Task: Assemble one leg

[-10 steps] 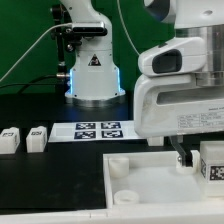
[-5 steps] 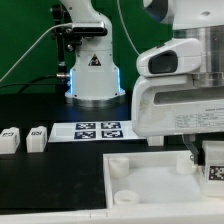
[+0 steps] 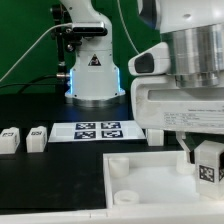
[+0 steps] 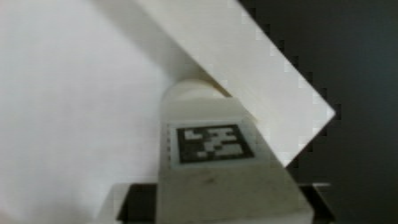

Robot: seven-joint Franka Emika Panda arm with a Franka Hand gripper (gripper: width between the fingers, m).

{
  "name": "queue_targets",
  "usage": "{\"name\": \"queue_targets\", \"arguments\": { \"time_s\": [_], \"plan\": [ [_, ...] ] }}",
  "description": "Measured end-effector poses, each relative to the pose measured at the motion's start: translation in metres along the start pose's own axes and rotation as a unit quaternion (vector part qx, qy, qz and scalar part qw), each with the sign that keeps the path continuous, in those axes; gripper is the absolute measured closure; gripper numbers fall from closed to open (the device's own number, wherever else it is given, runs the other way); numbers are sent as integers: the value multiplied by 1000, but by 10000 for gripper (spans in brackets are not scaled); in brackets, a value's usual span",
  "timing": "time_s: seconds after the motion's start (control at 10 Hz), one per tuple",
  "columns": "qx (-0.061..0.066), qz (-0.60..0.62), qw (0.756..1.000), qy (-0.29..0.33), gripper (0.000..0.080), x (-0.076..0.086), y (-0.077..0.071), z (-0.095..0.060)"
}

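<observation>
One second on: rotated at the wrist, with gripper (image 3: 202, 156) closed tight on the leg (image 3: 208, 168), held upright over the white panel's (image 3: 150, 186) corner, exterior view's right. Probably twisting it into place.

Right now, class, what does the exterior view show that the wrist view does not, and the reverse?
Only the exterior view: three loose legs, the marker board and the arm's base. Only the wrist view: the tag in clear detail. Both: the gripper holding the leg by the white panel.
</observation>
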State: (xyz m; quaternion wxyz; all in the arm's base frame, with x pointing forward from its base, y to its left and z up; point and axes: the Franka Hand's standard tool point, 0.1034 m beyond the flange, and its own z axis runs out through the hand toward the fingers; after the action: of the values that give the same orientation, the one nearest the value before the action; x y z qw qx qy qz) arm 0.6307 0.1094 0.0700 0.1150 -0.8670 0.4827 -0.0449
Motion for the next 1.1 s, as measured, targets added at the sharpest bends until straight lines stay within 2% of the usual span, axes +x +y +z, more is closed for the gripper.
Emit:
{"name": "queue_targets", "arguments": {
  "time_s": [0.7,0.8,0.9,1.0,1.1],
  "plan": [
    [0,0,1000,0,498,0,0,0],
    [0,0,1000,0,304,0,0,0],
    [0,0,1000,0,304,0,0,0],
    [0,0,1000,0,180,0,0,0],
    [6,26,1000,-3,159,0,0,0]
  ]
}}
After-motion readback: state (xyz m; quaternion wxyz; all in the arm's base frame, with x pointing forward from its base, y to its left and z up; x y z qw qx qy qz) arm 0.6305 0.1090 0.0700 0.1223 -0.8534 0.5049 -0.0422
